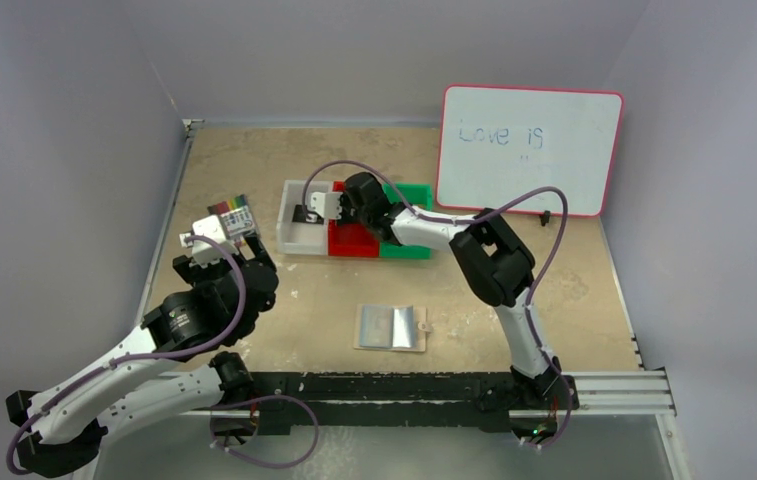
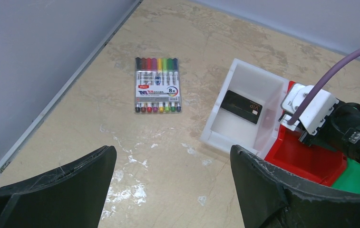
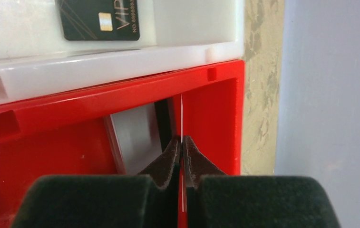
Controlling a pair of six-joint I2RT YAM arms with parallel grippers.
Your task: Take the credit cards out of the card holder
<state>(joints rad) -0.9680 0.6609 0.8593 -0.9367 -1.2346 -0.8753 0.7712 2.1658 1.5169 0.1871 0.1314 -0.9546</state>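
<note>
Right gripper [image 3: 182, 147]: clamped on edge-on credit card [image 3: 181, 116], inside red bin [image 3: 213, 109]. Lower toward bin floor before letting go. Left gripper [image 2: 171, 159]: wide, empty, left of bin.

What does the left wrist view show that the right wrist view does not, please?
Only the left wrist view: the pack of markers, the green bin and the open left pincer. Only the right wrist view: the right pincer shut on a thin card seen edge-on at the red bin. Both: the black card in the white bin, and the red bin.
</note>
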